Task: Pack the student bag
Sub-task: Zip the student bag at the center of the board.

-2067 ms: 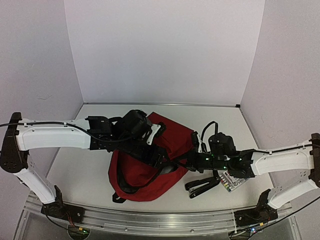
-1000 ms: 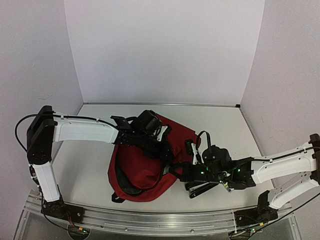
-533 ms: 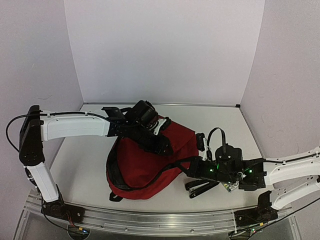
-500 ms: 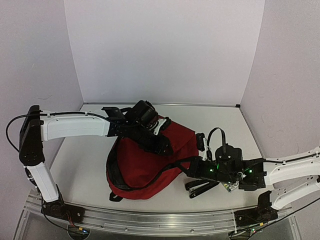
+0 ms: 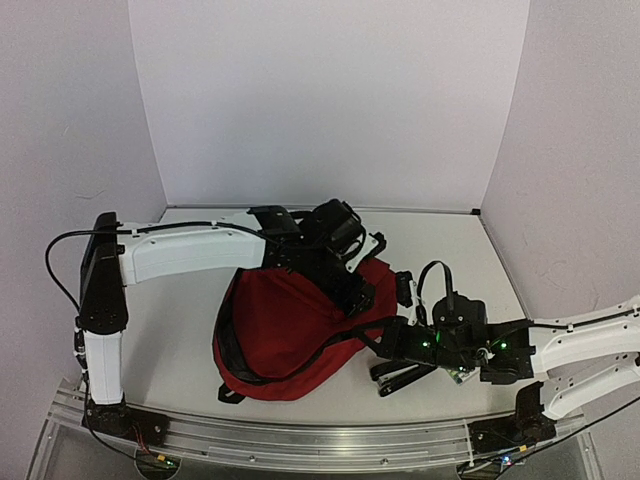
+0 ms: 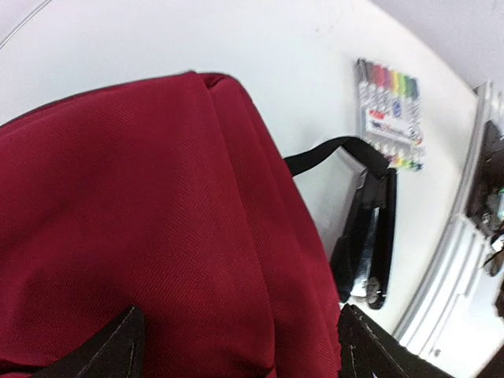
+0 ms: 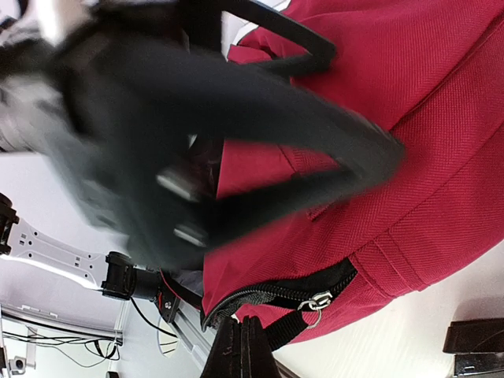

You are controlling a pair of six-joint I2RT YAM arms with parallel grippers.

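Note:
The student bag (image 5: 285, 330) lies mid-table, dark red, its black zipper partly open along the near side. My left gripper (image 5: 355, 283) hovers over the bag's far right corner. In the left wrist view its fingers (image 6: 110, 350) stand wide apart with red bag fabric (image 6: 157, 220) spread beneath and between them, nothing pinched. My right gripper (image 5: 380, 342) sits at the bag's right edge. In the right wrist view that gripper (image 7: 242, 329) is shut on nothing, well short of the black pull strap (image 7: 285, 327) that hangs from the zipper's metal ring (image 7: 315, 303).
A black stapler (image 5: 405, 375) lies just right of the bag, under my right arm. A pack of coloured markers (image 6: 390, 110) lies beyond it. A loose black bag strap (image 6: 331, 150) arches toward the stapler (image 6: 370, 236). A metal rail (image 5: 300, 440) runs along the near edge.
The left gripper has opened wider and slid right along the bag's far edge. The right gripper has stayed shut and empty, nearly still.

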